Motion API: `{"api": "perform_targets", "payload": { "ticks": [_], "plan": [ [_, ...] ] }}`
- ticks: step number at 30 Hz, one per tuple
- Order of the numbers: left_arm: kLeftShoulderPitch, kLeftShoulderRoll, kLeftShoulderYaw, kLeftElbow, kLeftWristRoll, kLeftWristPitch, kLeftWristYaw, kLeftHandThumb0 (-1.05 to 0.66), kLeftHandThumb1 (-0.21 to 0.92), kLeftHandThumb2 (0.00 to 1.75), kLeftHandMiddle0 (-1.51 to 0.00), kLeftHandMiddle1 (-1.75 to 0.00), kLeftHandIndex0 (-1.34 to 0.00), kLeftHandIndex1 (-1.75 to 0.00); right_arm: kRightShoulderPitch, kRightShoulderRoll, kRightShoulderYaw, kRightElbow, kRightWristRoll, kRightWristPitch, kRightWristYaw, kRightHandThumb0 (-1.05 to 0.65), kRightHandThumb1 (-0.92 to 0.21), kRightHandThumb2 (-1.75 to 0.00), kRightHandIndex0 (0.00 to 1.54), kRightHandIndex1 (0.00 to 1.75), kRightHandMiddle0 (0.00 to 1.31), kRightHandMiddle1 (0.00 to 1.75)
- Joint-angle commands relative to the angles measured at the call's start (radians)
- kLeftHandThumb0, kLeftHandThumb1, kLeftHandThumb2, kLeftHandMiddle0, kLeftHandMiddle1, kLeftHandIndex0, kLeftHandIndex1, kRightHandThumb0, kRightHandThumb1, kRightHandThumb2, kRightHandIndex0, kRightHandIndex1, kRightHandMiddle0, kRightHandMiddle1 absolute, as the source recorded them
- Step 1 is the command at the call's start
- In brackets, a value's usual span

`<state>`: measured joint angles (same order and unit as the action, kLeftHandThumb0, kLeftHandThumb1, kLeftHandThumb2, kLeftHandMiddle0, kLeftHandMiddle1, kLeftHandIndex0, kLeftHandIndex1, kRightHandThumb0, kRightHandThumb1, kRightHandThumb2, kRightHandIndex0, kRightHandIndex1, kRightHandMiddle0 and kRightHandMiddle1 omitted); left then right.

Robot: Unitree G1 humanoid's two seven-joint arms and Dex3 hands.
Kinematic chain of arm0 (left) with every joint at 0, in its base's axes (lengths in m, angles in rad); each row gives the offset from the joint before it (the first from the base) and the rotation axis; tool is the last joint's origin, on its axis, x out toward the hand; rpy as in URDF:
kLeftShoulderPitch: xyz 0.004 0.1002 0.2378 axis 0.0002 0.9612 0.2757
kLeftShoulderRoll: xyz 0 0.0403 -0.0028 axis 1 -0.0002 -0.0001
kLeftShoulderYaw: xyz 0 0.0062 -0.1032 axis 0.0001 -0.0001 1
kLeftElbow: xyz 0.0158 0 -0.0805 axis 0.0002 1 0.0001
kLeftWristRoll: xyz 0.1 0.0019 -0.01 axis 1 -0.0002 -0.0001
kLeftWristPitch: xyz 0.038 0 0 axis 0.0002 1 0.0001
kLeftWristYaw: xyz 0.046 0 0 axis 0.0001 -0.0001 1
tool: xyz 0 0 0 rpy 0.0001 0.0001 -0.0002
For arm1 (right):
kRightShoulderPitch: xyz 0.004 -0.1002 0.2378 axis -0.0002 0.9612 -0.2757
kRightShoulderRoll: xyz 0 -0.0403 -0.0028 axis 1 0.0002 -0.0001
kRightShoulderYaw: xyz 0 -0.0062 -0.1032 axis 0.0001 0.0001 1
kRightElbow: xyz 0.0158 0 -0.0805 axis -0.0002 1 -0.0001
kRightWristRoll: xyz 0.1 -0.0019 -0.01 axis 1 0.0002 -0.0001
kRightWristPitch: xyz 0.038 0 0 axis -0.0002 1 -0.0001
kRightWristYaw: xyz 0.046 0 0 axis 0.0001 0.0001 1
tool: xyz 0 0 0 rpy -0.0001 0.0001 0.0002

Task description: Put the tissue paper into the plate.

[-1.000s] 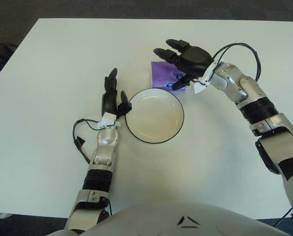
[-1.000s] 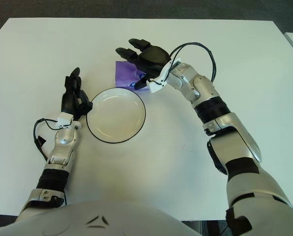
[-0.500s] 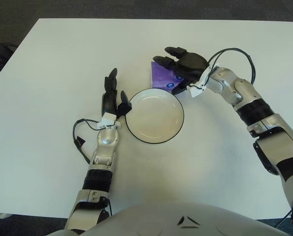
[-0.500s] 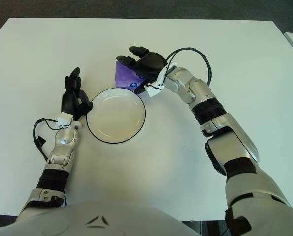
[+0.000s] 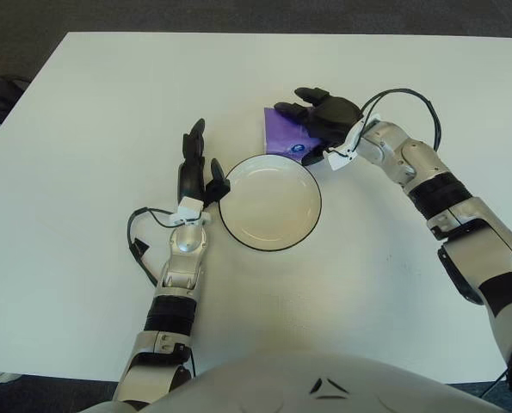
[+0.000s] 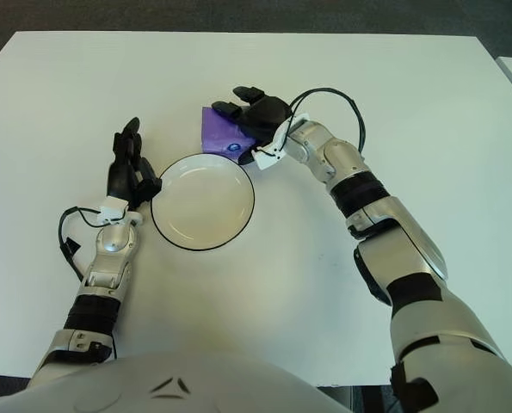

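Right hand (image 5: 324, 119), fingers spread, presses my purple tissue pack (image 5: 283, 132) at the plate's (image 5: 270, 202) twelve o'clock; left hand (image 5: 195, 168) open at nine.

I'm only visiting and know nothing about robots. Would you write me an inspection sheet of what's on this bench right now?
Surface: white table, bare around the work.
Job's things: purple tissue pack lying just behind the empty black-rimmed plate, not in it.
Clutter: nothing seen.
Hands: right hand lies over the pack, grasp not confirmed; left hand idle at the plate's left rim, fingers extended.
Cables: black wire loops at both wrists.
Surroundings: dark floor past the table.
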<state>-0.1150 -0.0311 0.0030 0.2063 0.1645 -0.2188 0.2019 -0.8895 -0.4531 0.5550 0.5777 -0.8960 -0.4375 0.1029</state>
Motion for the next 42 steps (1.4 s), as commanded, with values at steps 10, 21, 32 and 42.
{"api": "perform_targets", "payload": {
  "ticks": [10,21,32,42],
  "plan": [
    [0.062,-0.001,-0.001,0.061,-0.002,0.042,0.002,-0.84,0.92,1.0,-0.17,0.0,0.0,-0.43,-0.028,0.02,0.046,0.081,-0.03,0.009,-0.028,-1.05,-0.92,-0.36,0.0,0.0,0.0,0.0],
    [0.06,-0.001,0.002,0.07,-0.01,0.034,-0.003,-0.84,0.92,0.99,-0.17,0.0,0.0,-0.44,-0.049,0.035,0.051,0.128,-0.032,0.03,-0.068,-1.05,-0.92,-0.4,0.0,0.0,0.0,0.0],
    [0.059,-0.001,0.001,0.072,-0.003,0.037,0.002,-0.84,0.92,1.0,-0.18,0.0,0.0,-0.43,-0.063,0.044,0.05,0.167,-0.017,0.016,-0.087,-1.05,-0.92,-0.39,0.0,0.0,0.0,0.0],
    [0.057,-0.004,0.002,0.074,-0.004,0.038,0.007,-0.83,0.92,1.0,-0.18,0.0,0.0,-0.43,-0.07,0.057,0.051,0.209,-0.013,0.009,-0.12,-1.05,-0.92,-0.41,0.0,0.0,0.0,0.0]
  ]
}}
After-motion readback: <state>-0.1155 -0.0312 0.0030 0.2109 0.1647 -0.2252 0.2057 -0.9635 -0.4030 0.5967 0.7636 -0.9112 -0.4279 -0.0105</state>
